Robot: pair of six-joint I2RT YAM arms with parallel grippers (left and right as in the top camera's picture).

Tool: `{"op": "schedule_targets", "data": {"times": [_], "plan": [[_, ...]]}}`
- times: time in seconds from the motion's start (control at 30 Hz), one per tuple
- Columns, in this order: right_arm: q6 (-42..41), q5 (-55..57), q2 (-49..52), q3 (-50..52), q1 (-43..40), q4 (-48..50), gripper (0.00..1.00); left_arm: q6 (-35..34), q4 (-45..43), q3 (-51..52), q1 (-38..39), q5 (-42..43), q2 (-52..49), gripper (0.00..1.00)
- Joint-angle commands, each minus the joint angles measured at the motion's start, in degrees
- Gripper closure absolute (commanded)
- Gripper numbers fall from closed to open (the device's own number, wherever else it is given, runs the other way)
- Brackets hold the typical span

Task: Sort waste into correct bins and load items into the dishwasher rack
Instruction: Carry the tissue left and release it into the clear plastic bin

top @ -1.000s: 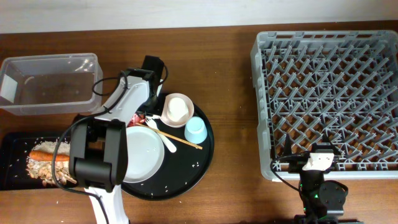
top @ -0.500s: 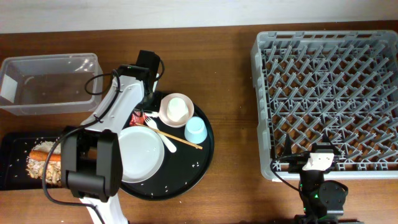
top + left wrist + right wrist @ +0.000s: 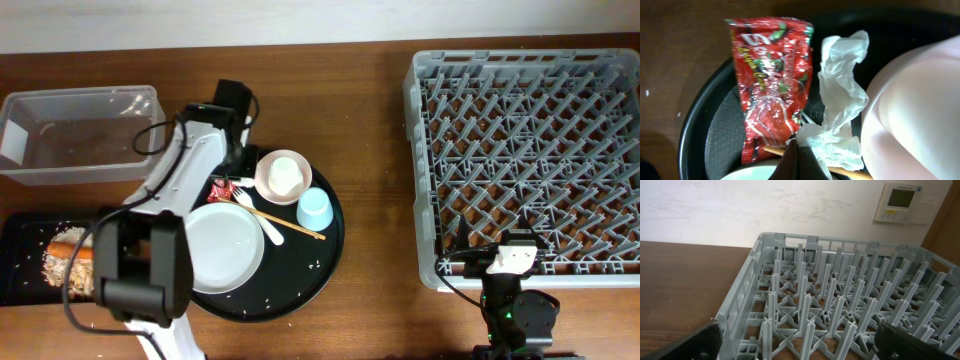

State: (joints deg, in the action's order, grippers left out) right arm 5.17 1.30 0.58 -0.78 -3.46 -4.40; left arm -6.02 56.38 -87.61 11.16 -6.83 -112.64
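Left arm [image 3: 178, 180] stretched forward, left hand [image 3: 798, 152] pinched together, right hand [image 3: 799, 342] splayed.

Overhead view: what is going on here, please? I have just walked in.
The left gripper hangs over the round black tray, its tips beside the red wrapper and the crumpled white paper; whether it grips either is unclear. The plate, bowl and blue cup sit on that tray. The right gripper rests open at the near edge of the rack, which holds no dishes.
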Motion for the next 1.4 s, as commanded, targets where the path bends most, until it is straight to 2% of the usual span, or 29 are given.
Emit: {"op": "schedule_targets", "data": {"times": [0.0,0.13,0.23,0.3,0.47,0.63,0.7,0.83,0.87,0.93,0.97,1.0,1.13,1.3,1.37], "plan": [[0.39,0.5,-0.37,0.46,-0.42,-0.17,0.01,-2.27,0.0,-1.86,-3.78,6.51,6.43,0.99],[0.39,0.5,-0.37,0.46,-0.42,-0.17,0.01,-2.27,-0.68,-1.9,-8.22,13.7,10.25,0.99],[0.37,0.5,-0.37,0.46,-0.42,-0.15,0.01,-2.73,-2.32,-1.92,-10.6,15.87,12.17,1.0],[0.37,0.5,-0.37,0.46,-0.42,-0.17,0.01,-5.84,-4.7,-1.92,-12.9,15.85,12.92,1.0],[0.37,0.5,-0.37,0.46,-0.42,-0.15,0.01,-12.61,-11.52,-1.9,-22.16,12.85,12.92,0.99],[0.37,0.5,-0.37,0.46,-0.42,-0.17,0.01,-12.59,-17.27,-1.9,-30.86,11.45,12.9,1.0],[0.39,0.5,-0.37,0.46,-0.42,-0.15,0.01,-12.57,-18.49,-1.88,-33.03,6.73,12.63,0.99],[0.39,0.5,-0.37,0.46,-0.42,-0.15,0.01,-12.33,-20.57,-1.84,-34.21,5.92,10.97,0.99],[0.39,0.5,-0.37,0.46,-0.42,-0.17,0.01,-12.35,-21.11,-1.84,-34.21,5.95,10.19,0.94],[0.39,0.5,-0.37,0.46,-0.42,-0.17,0.01,-12.35,-21.73,-1.84,-34.21,5.9,8.35,0.6],[0.37,0.5,-0.37,0.46,-0.42,-0.17,0.01,-12.35,-21.81,-1.84,-34.21,5.9,7.41,0.48],[0.37,0.5,-0.37,0.46,-0.42,-0.17,0.01,-12.35,-21.81,-1.84,-34.21,5.9,6.82,0.41],[0.39,0.5,-0.37,0.46,-0.42,-0.15,0.01,-12.31,-22.05,-2.12,-34.21,5.53,7.17,0.31],[0.39,0.5,-0.37,0.46,-0.42,-0.17,0.01,-12.33,-22.05,-2.12,-34.14,6.05,9.11,0.3],[0.37,0.5,-0.37,0.46,-0.42,-0.15,0.01,-12.28,-21.09,-2.12,-34.16,8.92,10.23,0.3]]}}
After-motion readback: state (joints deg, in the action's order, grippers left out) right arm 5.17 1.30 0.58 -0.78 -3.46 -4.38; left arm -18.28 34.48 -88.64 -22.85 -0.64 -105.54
